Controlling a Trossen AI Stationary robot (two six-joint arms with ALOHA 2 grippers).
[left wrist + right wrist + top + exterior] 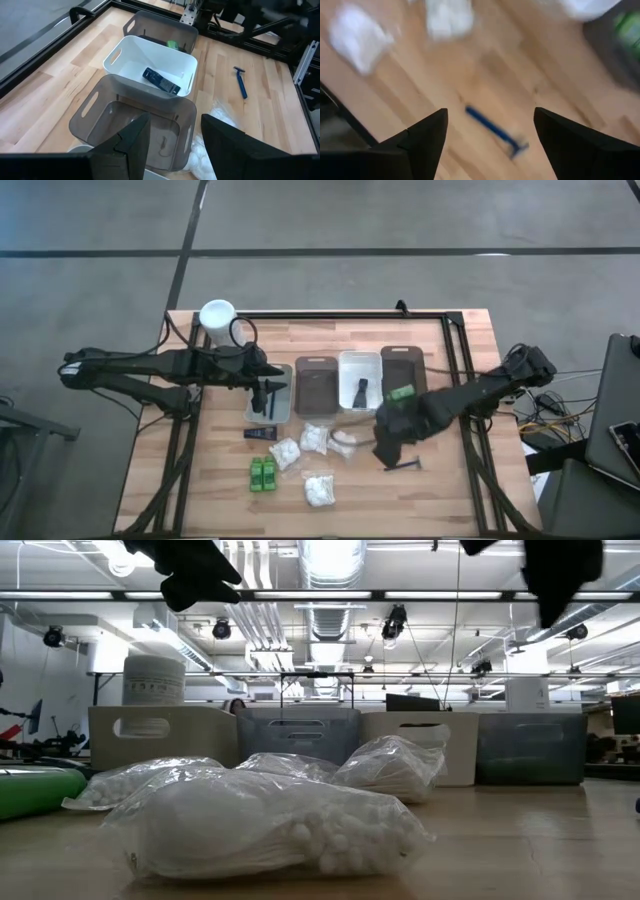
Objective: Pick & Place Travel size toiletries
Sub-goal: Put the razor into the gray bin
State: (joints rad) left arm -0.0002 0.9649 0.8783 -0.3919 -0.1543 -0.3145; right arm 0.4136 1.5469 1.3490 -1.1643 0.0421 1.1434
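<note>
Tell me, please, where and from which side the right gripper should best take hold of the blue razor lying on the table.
Probably the razor by the middle of its thin handle, from straight above, fingers across its width: it lies flat on bare wood, clear of the packets. The open right gripper hovers over it.

Pale wooden table (440,480) of jointed planks, smooth with a soft sheen, framed by matt black metal rails (340,315). Smooth plastic trays: one opaque white (131,56), others smoky and translucent (100,111), plus a glossy black tube (161,81) inside the white one. Crinkly clear film bags (270,825) of white fluffy balls, a blue plastic razor (495,131), shiny green bottles (263,474), and matt black gripper fingers (227,145).
</note>
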